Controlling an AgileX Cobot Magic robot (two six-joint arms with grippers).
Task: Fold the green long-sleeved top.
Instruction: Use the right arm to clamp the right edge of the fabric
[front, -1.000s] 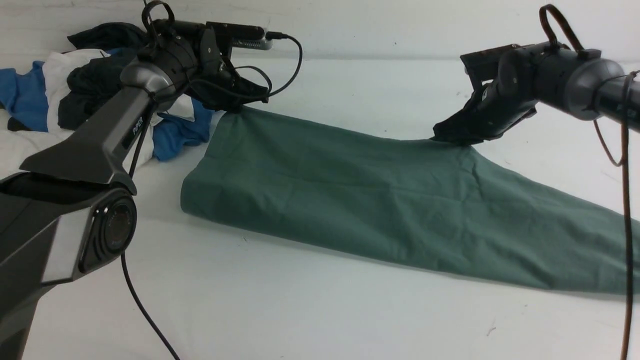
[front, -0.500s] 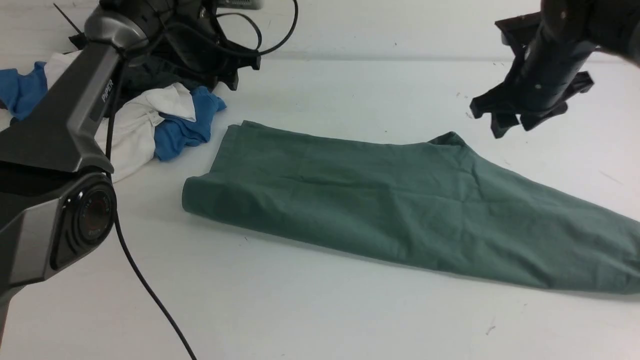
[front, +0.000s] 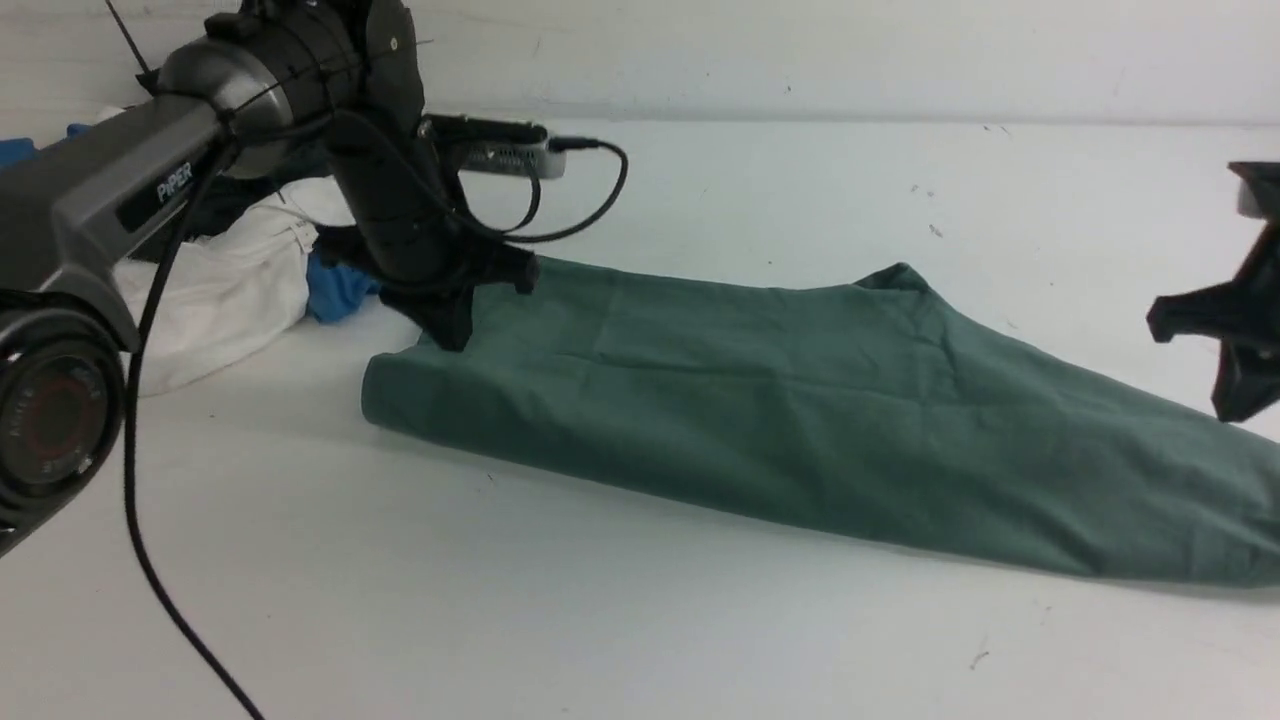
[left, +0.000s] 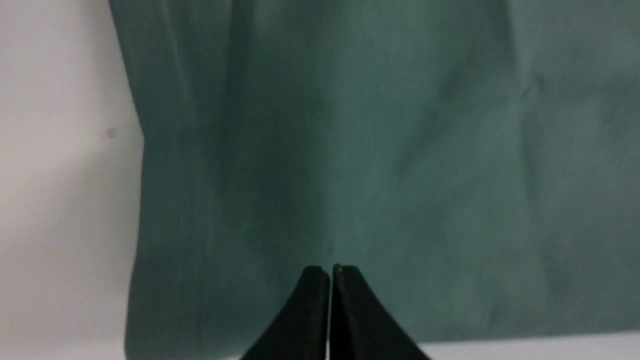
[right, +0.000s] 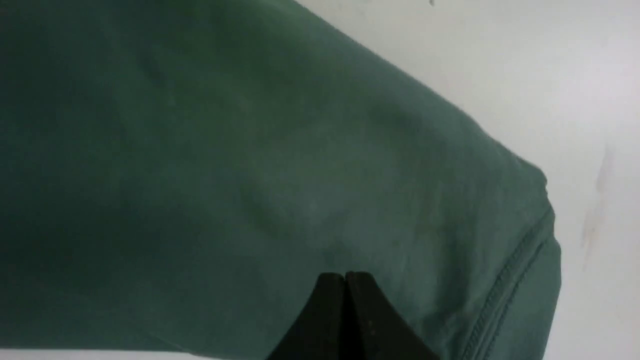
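The green long-sleeved top (front: 800, 420) lies on the white table as a long folded band, running from centre left to the right edge. My left gripper (front: 452, 335) points down over the band's left end, its jaws shut with nothing between them. The left wrist view has the shut tips (left: 330, 270) just above smooth green cloth (left: 380, 150). My right gripper (front: 1230, 400) hangs at the right edge above the band's right end. In the right wrist view its shut, empty tips (right: 345, 275) stand over green cloth (right: 250, 175) near a stitched hem (right: 520, 270).
A pile of white, blue and black garments (front: 230, 270) sits at the back left, behind my left arm. A black cable (front: 150, 560) hangs from that arm down across the front left of the table (front: 600, 620). A pale wall rises behind the table.
Both grippers let go of the top's far edge, lifted away open, then shut. The left came back down over the left end; the right swung out to the right end. The far edge still has a small raised fold where the right let go.
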